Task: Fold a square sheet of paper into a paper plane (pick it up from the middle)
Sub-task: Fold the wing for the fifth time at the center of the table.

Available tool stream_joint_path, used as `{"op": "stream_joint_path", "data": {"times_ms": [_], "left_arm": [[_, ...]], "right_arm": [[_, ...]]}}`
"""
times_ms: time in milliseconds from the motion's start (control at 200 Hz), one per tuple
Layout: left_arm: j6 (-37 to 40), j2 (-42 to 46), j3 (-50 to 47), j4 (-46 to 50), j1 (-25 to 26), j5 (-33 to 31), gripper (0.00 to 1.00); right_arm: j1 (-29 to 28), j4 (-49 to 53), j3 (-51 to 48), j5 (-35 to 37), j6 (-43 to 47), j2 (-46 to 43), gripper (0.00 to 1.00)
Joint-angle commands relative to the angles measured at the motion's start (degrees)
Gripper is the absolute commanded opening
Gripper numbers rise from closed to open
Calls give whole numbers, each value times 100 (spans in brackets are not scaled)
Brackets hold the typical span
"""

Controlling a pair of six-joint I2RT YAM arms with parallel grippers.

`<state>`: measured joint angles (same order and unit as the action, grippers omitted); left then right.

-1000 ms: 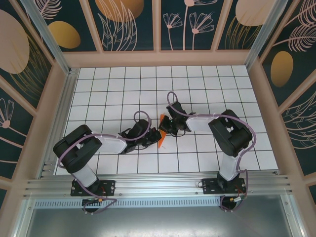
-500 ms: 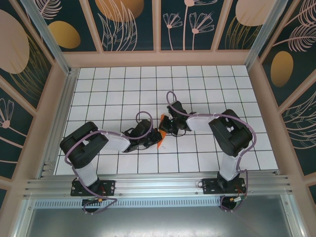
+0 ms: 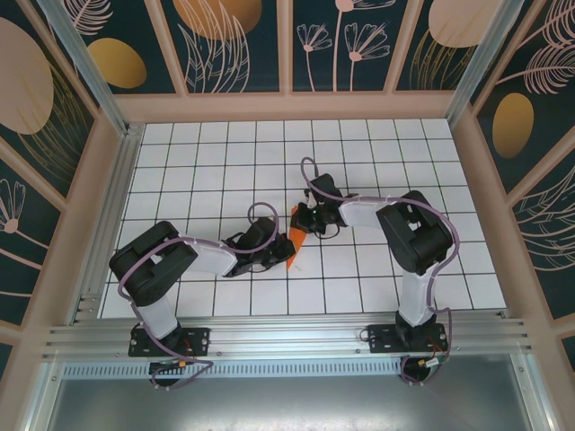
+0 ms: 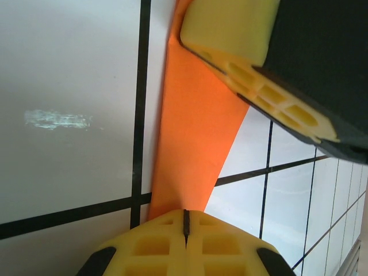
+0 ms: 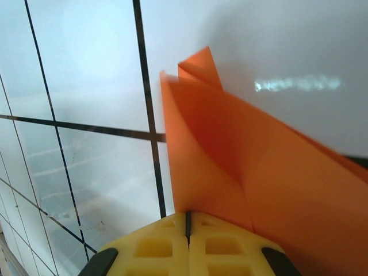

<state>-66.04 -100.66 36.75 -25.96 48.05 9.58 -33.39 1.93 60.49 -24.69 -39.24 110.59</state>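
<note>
Centre of the top view: orange paper, long axis running bottom to top of frame. Left gripper is clamped shut on its near end, right gripper, shut, presses and slides along the paper toward the far end. Both arms reach inward, forearms low. Paper is creased, layered, with pointed corners.

No text, label or number is legible.
</note>
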Motion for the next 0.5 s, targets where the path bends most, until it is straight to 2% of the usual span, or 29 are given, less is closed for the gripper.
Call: {"op": "stream_joint_path", "data": {"times_ms": [0,495], "left_arm": [[149,-259,-289,898,123,211,0],[151,-407,-577,856,143,158,0]], "right_arm": [[172,-136,369,503,327,340,8],[568,193,1519,562,615,916,7]]}}
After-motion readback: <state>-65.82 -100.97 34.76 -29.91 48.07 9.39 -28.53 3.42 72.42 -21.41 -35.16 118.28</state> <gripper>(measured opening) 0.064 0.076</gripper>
